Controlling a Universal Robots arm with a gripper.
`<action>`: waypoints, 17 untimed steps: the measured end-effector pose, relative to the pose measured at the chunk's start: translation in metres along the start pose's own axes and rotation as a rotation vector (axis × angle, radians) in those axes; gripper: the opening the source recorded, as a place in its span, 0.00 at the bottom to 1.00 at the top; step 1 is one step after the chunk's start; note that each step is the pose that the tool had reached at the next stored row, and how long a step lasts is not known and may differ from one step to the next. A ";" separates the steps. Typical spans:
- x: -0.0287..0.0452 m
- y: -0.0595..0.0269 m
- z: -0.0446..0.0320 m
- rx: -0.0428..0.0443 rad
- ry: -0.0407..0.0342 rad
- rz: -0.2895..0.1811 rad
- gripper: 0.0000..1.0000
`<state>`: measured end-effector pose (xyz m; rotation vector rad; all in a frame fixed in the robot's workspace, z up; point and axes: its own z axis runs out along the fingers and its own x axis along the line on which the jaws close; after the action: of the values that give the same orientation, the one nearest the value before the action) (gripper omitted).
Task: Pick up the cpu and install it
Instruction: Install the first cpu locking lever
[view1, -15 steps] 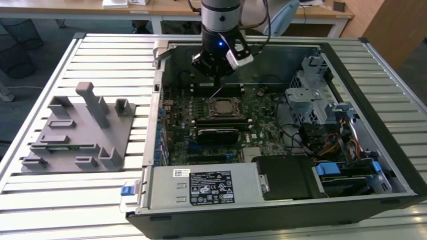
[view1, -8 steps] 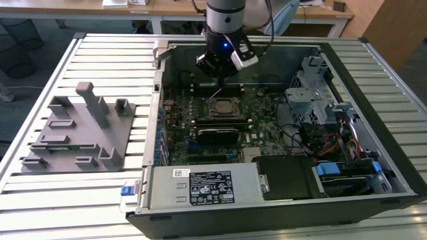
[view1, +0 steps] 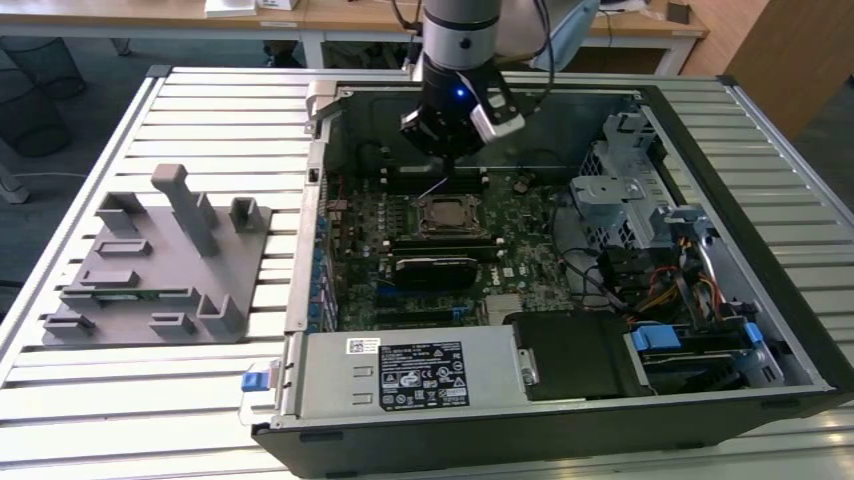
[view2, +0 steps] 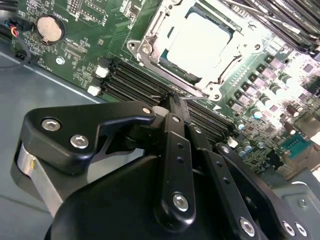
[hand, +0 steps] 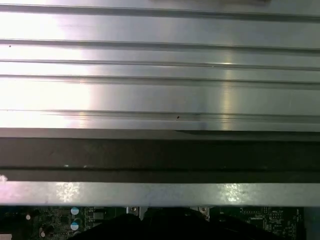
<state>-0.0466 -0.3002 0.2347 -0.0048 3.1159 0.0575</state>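
Observation:
The cpu (view2: 200, 42) lies flat in the motherboard socket (view1: 445, 215), its shiny silver top showing inside the metal frame (view2: 150, 40). In the exterior view my gripper (view1: 441, 158) hangs inside the open computer case, just behind and above the socket. The second wrist view shows the gripper (view2: 172, 98) with its black fingers (view2: 176, 107) brought together and nothing visibly held between them. The tip is close to a thin metal lever (view2: 192, 96) at the socket's edge. Whether it touches the lever I cannot tell.
The case (view1: 747, 130) lies open on a slatted metal table (view1: 200, 110). Memory slots (view2: 130, 80), a silver power supply (view1: 420, 375), a drive cage (view1: 627, 190) and cable bundles (view1: 654, 280) crowd the board. A grey plastic fixture (view1: 160, 260) stands at the exterior view's left.

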 end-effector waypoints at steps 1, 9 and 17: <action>-0.0004 0.0000 0.0007 0.0000 0.0001 -0.002 0.11; -0.0067 -0.0003 0.0085 -0.0001 0.0026 -0.005 0.11; -0.0127 -0.0006 0.0161 -0.0001 0.0040 -0.005 0.11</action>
<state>-0.0335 -0.3002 0.2189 -0.0121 3.1198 0.0575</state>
